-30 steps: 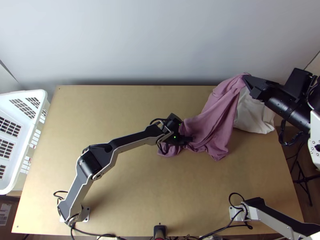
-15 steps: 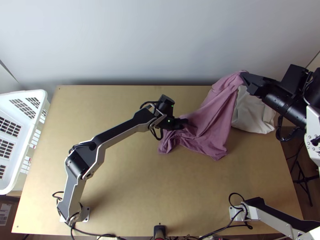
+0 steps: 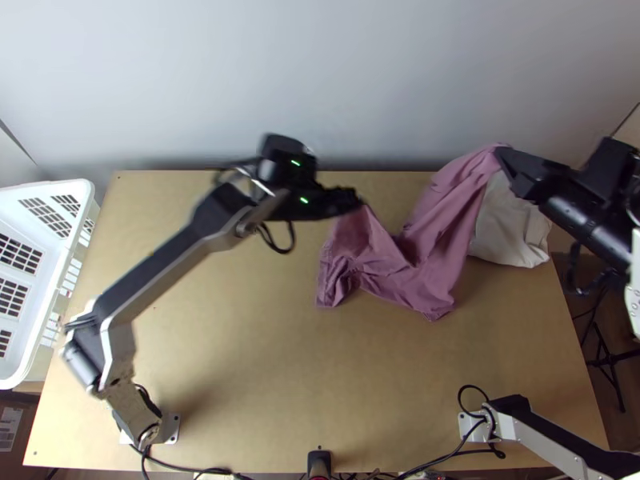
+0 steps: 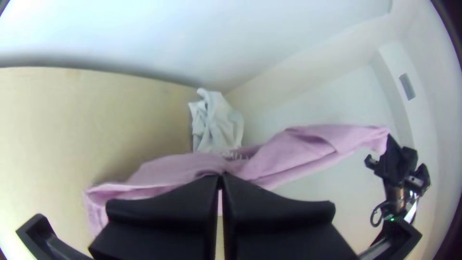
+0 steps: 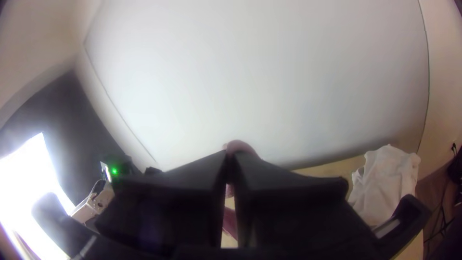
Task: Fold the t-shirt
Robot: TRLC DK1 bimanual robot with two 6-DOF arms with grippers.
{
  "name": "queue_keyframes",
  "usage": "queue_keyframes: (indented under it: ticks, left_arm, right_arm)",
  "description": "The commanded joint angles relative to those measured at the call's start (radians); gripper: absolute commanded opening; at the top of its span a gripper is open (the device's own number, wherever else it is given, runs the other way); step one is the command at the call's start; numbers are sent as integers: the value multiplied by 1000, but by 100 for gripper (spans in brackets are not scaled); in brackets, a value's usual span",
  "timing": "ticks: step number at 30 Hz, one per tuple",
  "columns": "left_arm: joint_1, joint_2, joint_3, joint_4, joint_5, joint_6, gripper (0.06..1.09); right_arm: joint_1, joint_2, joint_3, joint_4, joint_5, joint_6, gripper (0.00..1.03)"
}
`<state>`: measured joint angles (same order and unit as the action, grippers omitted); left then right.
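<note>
A white basket [image 3: 50, 185] stands at the left edge of a wooden counter [image 3: 248, 368]. Toward the middle, the left hand [image 3: 356, 201] pinches a raised part of a mauve t-shirt [image 3: 404, 276], which sags in bunched folds onto the counter. At right, the right hand [image 3: 500, 150], its fingers pressed together, grips the shirt's other raised end near a rumpled white cloth [image 3: 510, 232].

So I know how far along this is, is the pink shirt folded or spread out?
Neither: the pink shirt is bunched and creased, one part held up by the left gripper, another by the right gripper.
</note>
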<state>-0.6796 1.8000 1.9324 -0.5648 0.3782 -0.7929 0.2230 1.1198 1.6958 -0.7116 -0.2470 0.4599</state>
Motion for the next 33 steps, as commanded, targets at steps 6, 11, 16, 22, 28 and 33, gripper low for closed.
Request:
queue_keyframes:
  ticks: [6,11,16,22,28,33]
  left_arm:
    - [305,-458,-102,-7,13,3,9]
    - [434,-660,-170,2,68,-3,9]
    - [509,-827,-237,3,93,-8,9]
    - [565,-1007,-348,55,107,-43,9]
    - [657,-1139,-409,80,133,-103,9]
    - [733,-1242,-421,95,192,-161,9]
  right_arm:
    - [-48,-43,294,-19,20,40,3]
    - [-68,-28,469,-15,18,89,3]
    - [-80,-34,516,-6,20,97,3]
    - [-157,-84,551,-6,-69,212,3]
    - [-209,-130,596,3,-127,293,3]
    - [-241,-192,579,-12,-173,335,3]
